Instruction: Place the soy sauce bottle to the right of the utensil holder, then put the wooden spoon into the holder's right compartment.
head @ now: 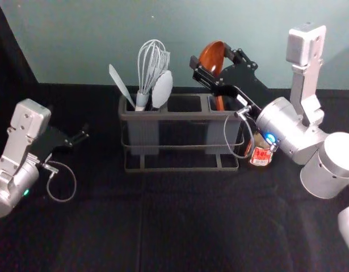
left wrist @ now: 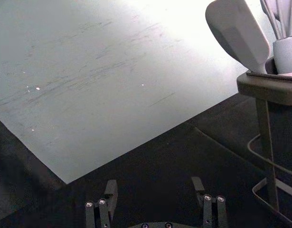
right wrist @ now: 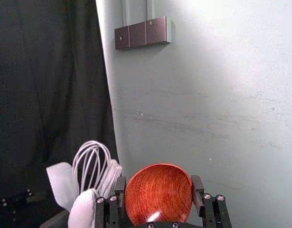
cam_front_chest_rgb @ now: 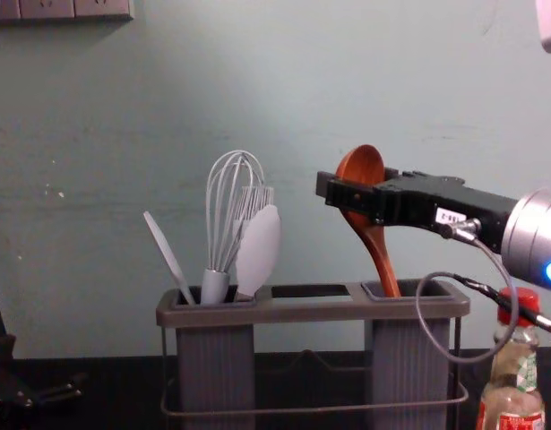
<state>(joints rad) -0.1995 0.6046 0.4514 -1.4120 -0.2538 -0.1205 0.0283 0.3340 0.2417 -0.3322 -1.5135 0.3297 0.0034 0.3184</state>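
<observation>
The right gripper [head: 210,55] reaches in nearly level, fingers clasping the wooden spoon [cam_front_chest_rgb: 361,164]'s bowl; below them its handle slants into the utensil holder [head: 180,115]. Lower right of them stands the soy sauce bottle [head: 260,156], seemingly upright. Far left, the left gripper [head: 82,135] hangs, fingers parted.

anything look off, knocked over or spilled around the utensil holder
Nothing stands out: I see no spill or damage. The soy sauce bottle stands upright right of the utensil holder. The wooden spoon leans in the right compartment, but the right claw is holding its bowl.
</observation>
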